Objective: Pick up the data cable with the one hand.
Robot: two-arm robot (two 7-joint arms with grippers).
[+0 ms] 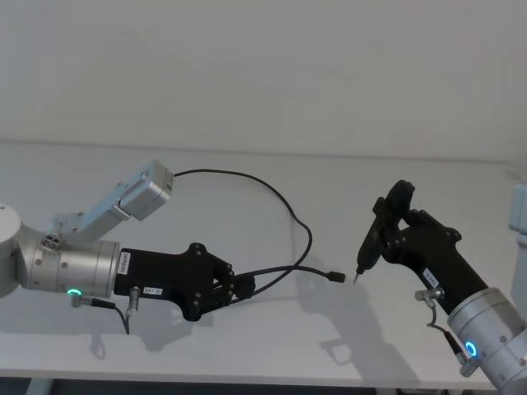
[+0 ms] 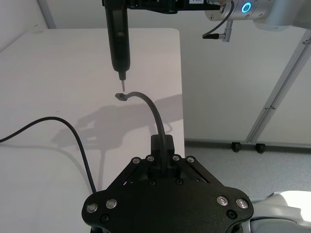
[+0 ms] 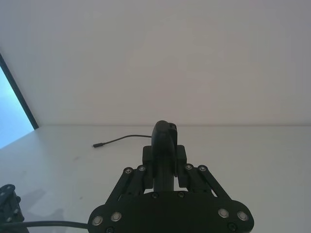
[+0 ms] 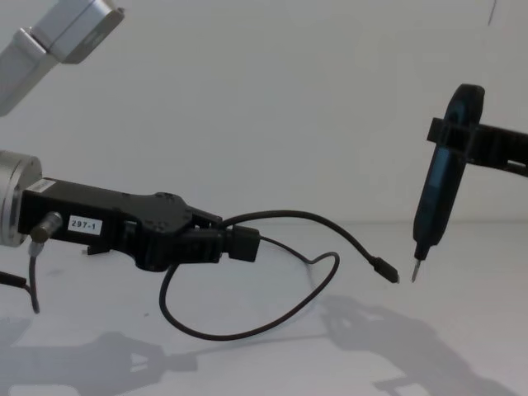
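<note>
The data cable [image 1: 284,202] is a thin black cord that curves from behind my left arm and droops in a loop [image 4: 247,332] over the white table. My left gripper [image 1: 244,285], black with a "297-1" label [image 4: 83,224], is shut on the cable a short way behind its plug [image 4: 386,271], which sticks out to the right in the air. In the left wrist view the held cable [image 2: 148,103] arcs up from the fingers [image 2: 163,144]. My right gripper [image 1: 394,216] is shut on a dark pen-like tool [image 4: 437,194], its metal tip just beside the plug.
The white table [image 1: 263,346] ends in a far edge against a plain wall. Its side edge [image 2: 181,87] drops to the floor. A pale object [image 1: 519,216] stands at the far right. The left arm's grey link [image 1: 148,189] hangs above the table's left side.
</note>
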